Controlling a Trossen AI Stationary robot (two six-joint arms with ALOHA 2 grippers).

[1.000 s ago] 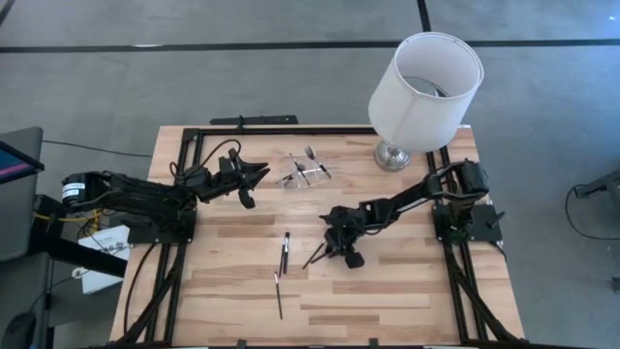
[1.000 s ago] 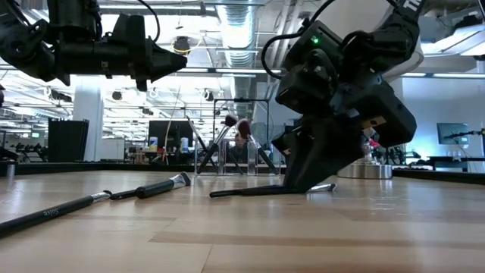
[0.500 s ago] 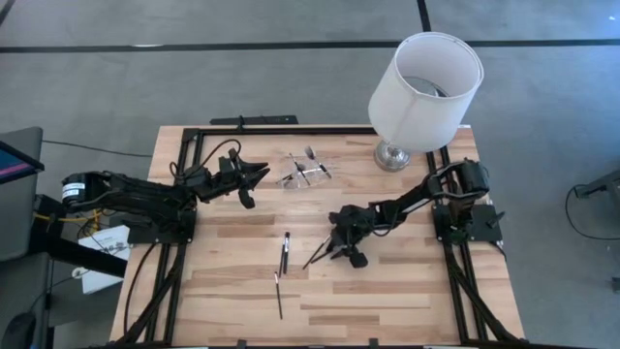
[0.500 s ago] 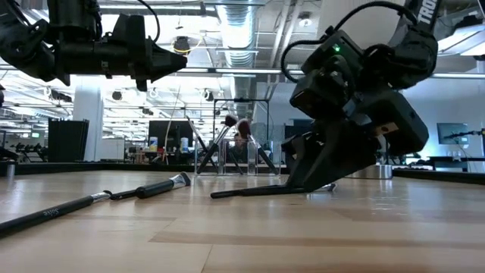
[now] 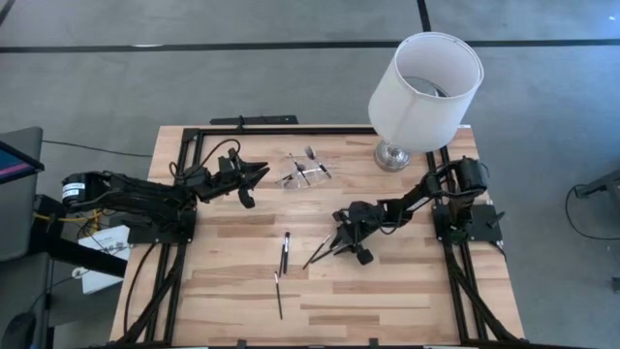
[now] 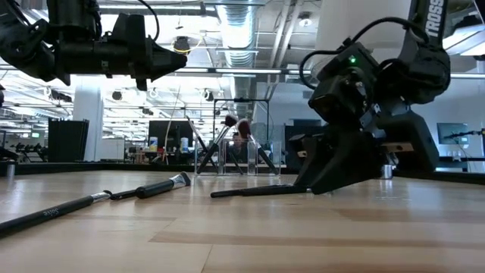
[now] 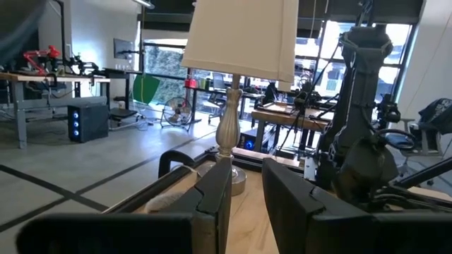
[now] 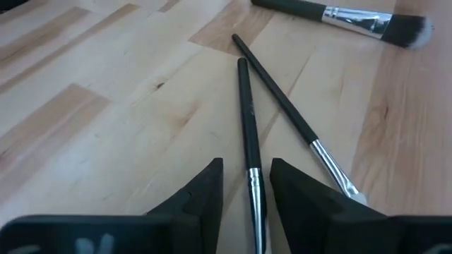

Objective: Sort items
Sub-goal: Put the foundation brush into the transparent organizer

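**Right pincer slides off toward its own side, low over two loose brushes**

Change: over the last second the right pincer (image 5: 341, 248) has shifted across the counter (image 5: 407, 301) toward the right arm's base, staying down at the surface. The two thin brushes under it look to lie about where they did; they form a narrow V, handles meeting at one end.

Now: in the right wrist view one thin brush (image 8: 248, 155) runs straight into the gap between the fingers (image 8: 201, 190), ferrule between the tips. The jaws stand narrowly parted on either side of it; whether the pads actually touch cannot be told. Its neighbour (image 8: 296, 127) lies just beside, angled away. A wider-headed brush (image 8: 346, 17) lies farther off.

Elsewhere: two more brushes (image 5: 285, 250) lie mid-counter, one nearer the front edge (image 5: 278, 294). Several already stand in the clear container (image 5: 302, 173) near the lamp (image 5: 422, 82).

Left pincer (image 5: 254, 177) hovers beside the container, jaws narrowly apart, nothing in them.

Reading: probably a re-alignment on one brush before a pinch. Lift not yet begun; the sort seems partly done.
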